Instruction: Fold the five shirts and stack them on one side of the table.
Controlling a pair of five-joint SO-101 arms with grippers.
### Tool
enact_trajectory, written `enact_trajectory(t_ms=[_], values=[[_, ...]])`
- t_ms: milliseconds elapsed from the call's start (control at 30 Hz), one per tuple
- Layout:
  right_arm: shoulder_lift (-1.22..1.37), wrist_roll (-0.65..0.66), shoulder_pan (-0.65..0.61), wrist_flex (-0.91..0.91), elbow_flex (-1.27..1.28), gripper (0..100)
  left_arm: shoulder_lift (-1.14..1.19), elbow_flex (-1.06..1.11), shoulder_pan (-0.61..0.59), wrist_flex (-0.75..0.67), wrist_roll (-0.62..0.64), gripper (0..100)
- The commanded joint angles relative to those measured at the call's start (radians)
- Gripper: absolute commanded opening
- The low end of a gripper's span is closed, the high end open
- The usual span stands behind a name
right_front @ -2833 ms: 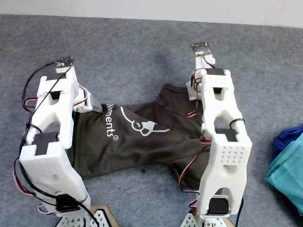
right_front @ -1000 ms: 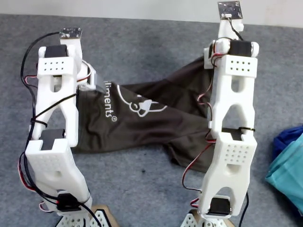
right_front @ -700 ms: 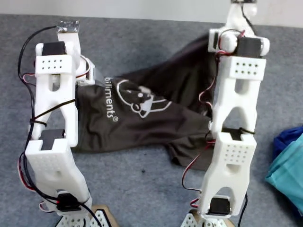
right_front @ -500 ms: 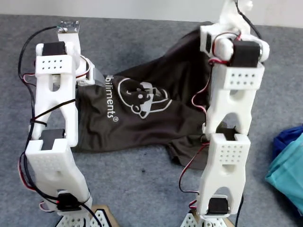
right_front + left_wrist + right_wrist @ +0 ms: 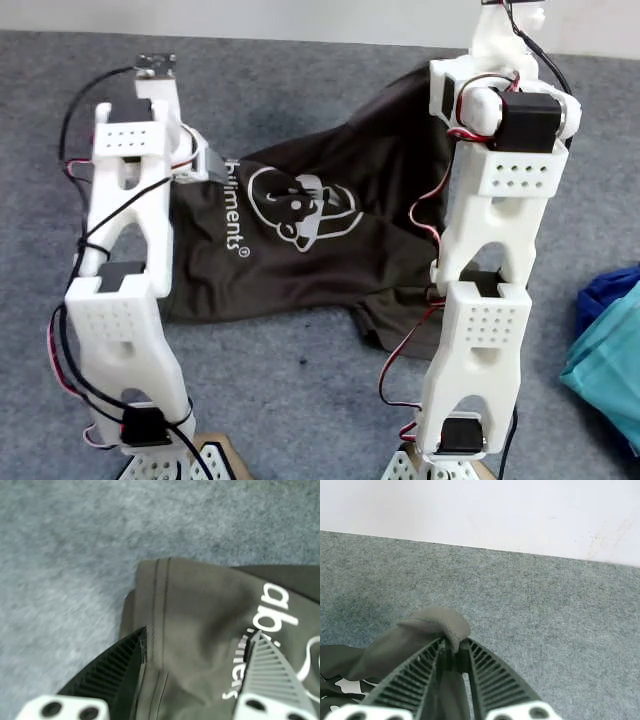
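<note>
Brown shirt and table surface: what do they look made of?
Dark brown shirt: soft knit fabric, likely cotton, matte; it drapes and wrinkles, with a stitched hem. Table cover: grey felt or low-pile carpet, judging by its fuzzy, speckled texture.

the teal shirt and blue shirt are cut off.

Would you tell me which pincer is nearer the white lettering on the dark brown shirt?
Left. The left pincer straddles the hem beside the white lettering; the right pincer grips the dark brown shirt at its far edge.
</note>
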Motion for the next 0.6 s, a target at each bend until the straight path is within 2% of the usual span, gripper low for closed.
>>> enact_trajectory(t_ms=[0,133,233,367,567], values=[[-0.012,0.018,0.016,0.012,-0.008,0.6,0.019,-0.039,0.03,-0.095,0.063,32],[-0.005,0.017,0.015,0.012,0.084,0.6,0.05,-0.039,0.025,-0.285,0.252,32],[-0.005,0.017,0.015,0.012,0.107,0.6,0.053,-0.039,0.031,-0.381,0.315,32],[-0.002,0.017,0.015,0.012,0.116,0.6,0.047,-0.077,0.045,-0.387,0.358,32],[-0.004,0.017,0.012,0.012,0.116,0.6,0.097,-0.107,0.076,-0.307,0.321,32]])
